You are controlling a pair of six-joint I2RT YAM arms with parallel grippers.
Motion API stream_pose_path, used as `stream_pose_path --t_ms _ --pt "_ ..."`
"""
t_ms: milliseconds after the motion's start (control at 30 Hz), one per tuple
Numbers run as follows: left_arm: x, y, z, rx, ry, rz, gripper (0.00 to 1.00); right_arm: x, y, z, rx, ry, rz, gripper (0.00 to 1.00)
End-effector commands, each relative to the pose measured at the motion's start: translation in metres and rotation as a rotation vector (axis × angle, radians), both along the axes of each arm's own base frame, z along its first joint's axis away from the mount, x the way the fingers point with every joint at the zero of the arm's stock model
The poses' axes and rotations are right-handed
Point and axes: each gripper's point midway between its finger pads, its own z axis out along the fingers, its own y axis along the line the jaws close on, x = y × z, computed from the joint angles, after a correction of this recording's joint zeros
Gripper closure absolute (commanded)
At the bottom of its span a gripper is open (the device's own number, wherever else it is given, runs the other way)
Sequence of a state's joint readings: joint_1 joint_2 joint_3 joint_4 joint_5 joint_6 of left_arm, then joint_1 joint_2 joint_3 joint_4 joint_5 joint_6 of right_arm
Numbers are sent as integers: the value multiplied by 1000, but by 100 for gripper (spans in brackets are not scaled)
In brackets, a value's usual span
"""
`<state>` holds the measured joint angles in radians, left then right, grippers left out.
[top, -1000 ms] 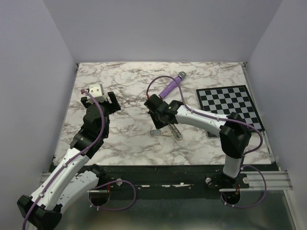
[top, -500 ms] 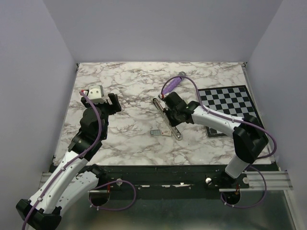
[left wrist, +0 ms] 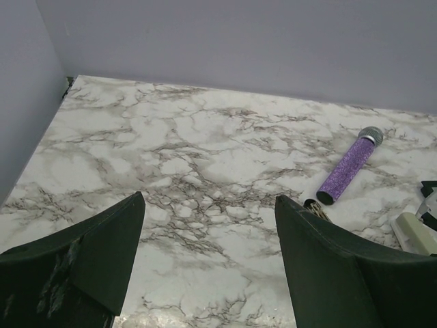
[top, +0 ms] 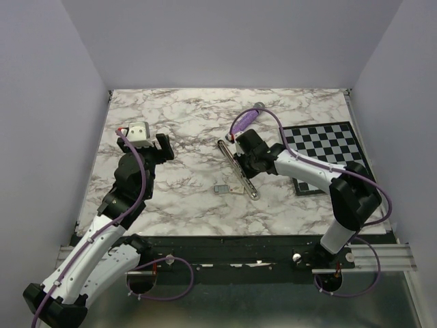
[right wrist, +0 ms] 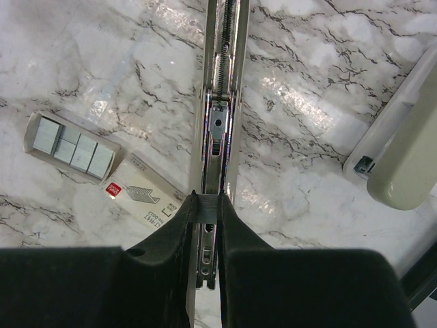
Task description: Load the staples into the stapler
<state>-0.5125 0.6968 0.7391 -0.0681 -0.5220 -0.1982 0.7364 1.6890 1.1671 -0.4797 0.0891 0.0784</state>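
Marble-patterned white and grey tabletop, seen from above, with my two arms reaching in from six o'clock.

Starting at the left, my left gripper hangs over bare table toward nine o'clock. Its dark fingers are spread wide with nothing between them, so it takes no part in the work right now.

Near the centre lies the staple supply: a small cream-white cardboard tray beside its printed sleeve, the two touching. The tray holds several grey metallic blocks of staples, packed side by side. I cannot see inside the sleeve.

Just right of the tray, at about one o'clock from it, is the slim beige-grey stapler, lying opened out. Its shiny, thin metal rail faces up, and its rounded beige top is swung off toward three o'clock. The rail channel shows a spring and a pusher, with no staples seated that I can make out.

My right gripper is pinched tight on what looks like a tiny grey strip of staples, held directly over the rail. I cannot tell whether the strip touches it.

My reading is that opening the stapler and picking up a strip are done. Seating the strip in the channel and closing the top remain.

Further right, a purple glittery cylinder at twelve o'clock and a black-and-white checkered mat at three o'clock sit unused.
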Motion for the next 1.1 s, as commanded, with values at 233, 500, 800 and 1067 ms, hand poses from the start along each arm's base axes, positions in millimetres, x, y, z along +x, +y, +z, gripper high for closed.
stream_pose_path --t_ms 233,500,800,1067 --pt "3 -3 -2 15 -5 -18 15 -2 0 -24 -15 43 29 83" --pt "4 -4 -4 19 2 -21 15 -1 -4 -30 -29 53 21 83" --pt "4 -5 -4 17 3 -25 15 -1 -7 -23 -25 41 19 83" --pt "5 -5 -6 21 9 -24 15 -2 -9 -28 -38 50 19 83"
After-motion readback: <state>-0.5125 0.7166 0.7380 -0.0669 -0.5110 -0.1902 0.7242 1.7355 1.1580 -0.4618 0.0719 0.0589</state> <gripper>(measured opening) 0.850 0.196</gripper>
